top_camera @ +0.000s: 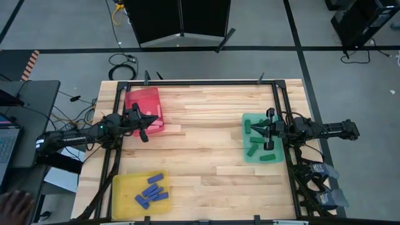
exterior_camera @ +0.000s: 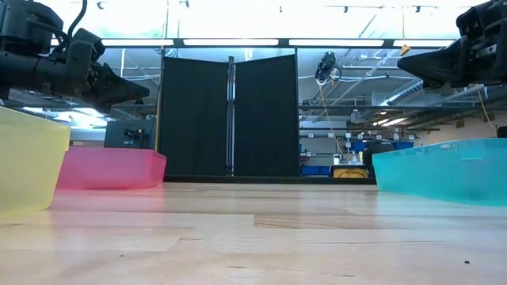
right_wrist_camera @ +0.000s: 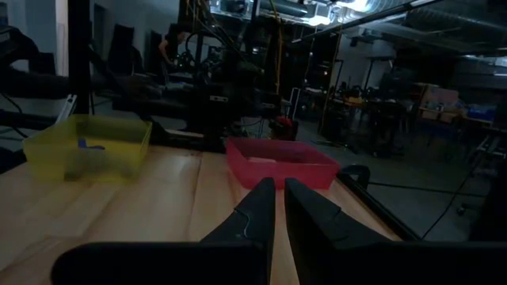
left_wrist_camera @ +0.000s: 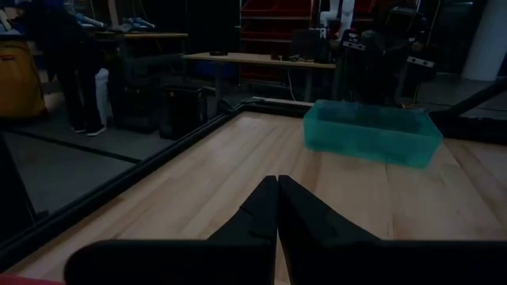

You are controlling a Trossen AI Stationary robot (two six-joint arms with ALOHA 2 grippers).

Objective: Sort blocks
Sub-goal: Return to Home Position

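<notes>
Seen from above, the sorting looks finished. I see no block lying loose on the surface (top_camera: 206,144). The green blocks (top_camera: 269,157) lie in the teal bin (top_camera: 245,145) at 3 o'clock, and the blue blocks (top_camera: 153,192) lie in the yellow bin (top_camera: 119,187) at 7 o'clock. The pink bin (top_camera: 142,100) stands at 10 o'clock, and I cannot make out single blocks against its own colour.

The left gripper (top_camera: 150,122) hangs over the near edge of the pink bin. Its jaws are pressed together with nothing between them. The right gripper (top_camera: 255,129) hangs over the teal bin, above the green blocks, with its jaws narrowed to a slit and also holding nothing. From table height, both arms sit well above the bin walls.

I judge the step in hand to be the retreat to rest, not another pick. Each arm needs to draw back toward its own side, the left toward 9 o'clock and the right toward 3 o'clock. Each should keep its height until it is past the bin rims so that nothing gets nudged.
</notes>
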